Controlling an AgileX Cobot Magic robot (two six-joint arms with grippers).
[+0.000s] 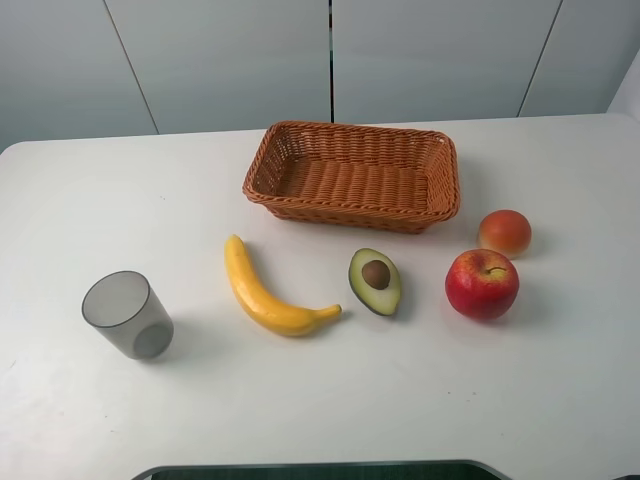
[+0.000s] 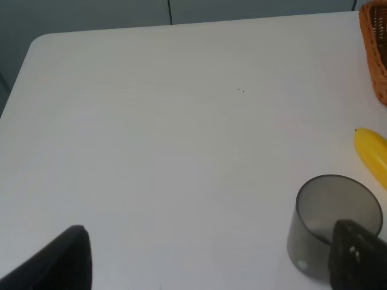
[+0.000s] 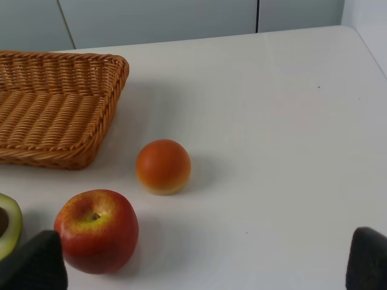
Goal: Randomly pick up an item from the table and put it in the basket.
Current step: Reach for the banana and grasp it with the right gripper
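Note:
The yellow banana [image 1: 262, 291] lies on the white table [image 1: 330, 400], in front of the basket's left end; its tip shows in the left wrist view [image 2: 373, 151]. The woven wicker basket [image 1: 352, 175] stands empty at the table's back middle and also shows in the right wrist view [image 3: 54, 106]. Neither arm shows in the high view. My left gripper [image 2: 205, 266] is open and empty, its fingers [image 2: 57, 260] wide apart over bare table left of the banana. My right gripper [image 3: 199, 266] is open and empty, near the apple.
A grey translucent cup [image 1: 127, 314] stands at the front left, close to one left finger [image 2: 357, 254]. A halved avocado [image 1: 375, 281], a red apple [image 1: 482, 284] and an orange fruit [image 1: 505, 232] lie right of the banana.

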